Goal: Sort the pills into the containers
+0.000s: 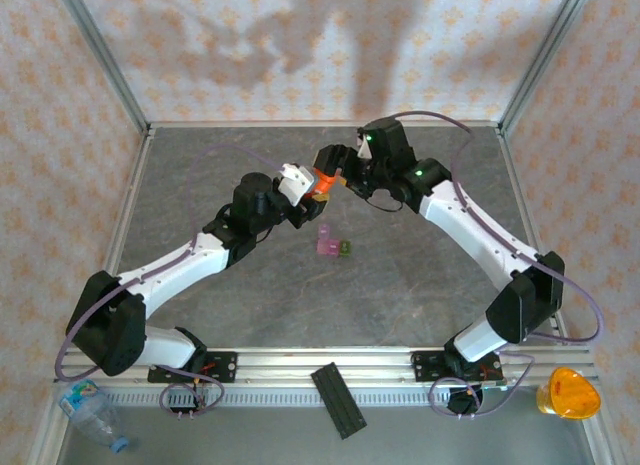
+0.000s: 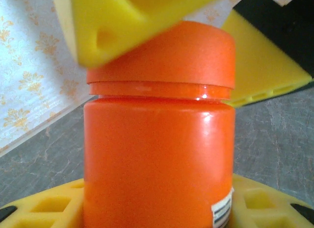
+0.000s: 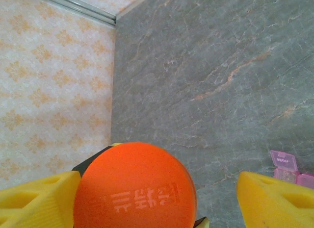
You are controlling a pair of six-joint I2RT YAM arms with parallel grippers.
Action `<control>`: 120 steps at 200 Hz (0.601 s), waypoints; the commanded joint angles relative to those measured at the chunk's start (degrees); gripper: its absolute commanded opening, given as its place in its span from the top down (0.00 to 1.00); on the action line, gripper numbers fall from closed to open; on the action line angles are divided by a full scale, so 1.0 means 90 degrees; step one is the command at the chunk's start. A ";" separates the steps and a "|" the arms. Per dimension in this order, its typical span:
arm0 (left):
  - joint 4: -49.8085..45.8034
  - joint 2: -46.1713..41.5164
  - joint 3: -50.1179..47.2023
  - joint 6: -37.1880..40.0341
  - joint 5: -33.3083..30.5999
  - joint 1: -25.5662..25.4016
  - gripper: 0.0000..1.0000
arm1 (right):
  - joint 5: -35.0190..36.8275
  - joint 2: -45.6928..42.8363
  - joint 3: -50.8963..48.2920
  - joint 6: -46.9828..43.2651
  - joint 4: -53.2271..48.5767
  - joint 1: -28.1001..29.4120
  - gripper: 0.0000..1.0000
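Note:
My left gripper [image 1: 303,192] is shut on an orange bottle [image 1: 321,183], holding it above the table. In the left wrist view the bottle [image 2: 157,154] stands between my yellow fingers [image 2: 44,208], its cap [image 2: 162,56] on. My right gripper [image 1: 342,171] sits over the cap [image 3: 135,186] and is open: one finger [image 3: 34,198] lies next to the cap, the other [image 3: 274,198] stands well apart. The containers [image 1: 327,244], joined pink boxes with a green one [image 1: 346,248], rest on the table below the bottle, and the pink boxes [image 3: 284,162] show in the right wrist view. The pills are out of view.
The grey table [image 1: 420,285] is walled by patterned panels at the back and sides. A black flat piece [image 1: 338,400] lies on the front rail. A clear plastic bottle [image 1: 90,410] lies at the front left, and an orange-yellow object [image 1: 568,393] at the front right.

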 commanded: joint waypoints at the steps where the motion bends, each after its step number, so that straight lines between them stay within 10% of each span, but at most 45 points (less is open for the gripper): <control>1: 0.0336 0.0032 0.0269 0.0079 0.0002 -0.0059 1.00 | 0.0143 0.0014 0.0207 0.0009 0.0023 0.0057 0.23; 62: 0.0368 0.0018 0.0248 0.0000 0.0045 -0.0057 1.00 | 0.0324 -0.0086 0.0170 -0.0387 -0.0021 0.0054 0.56; 120: 0.0106 -0.0352 0.0219 -0.0305 0.0717 -0.0046 1.00 | -0.1106 -0.0482 -0.0555 -0.2303 0.1142 -0.0450 0.56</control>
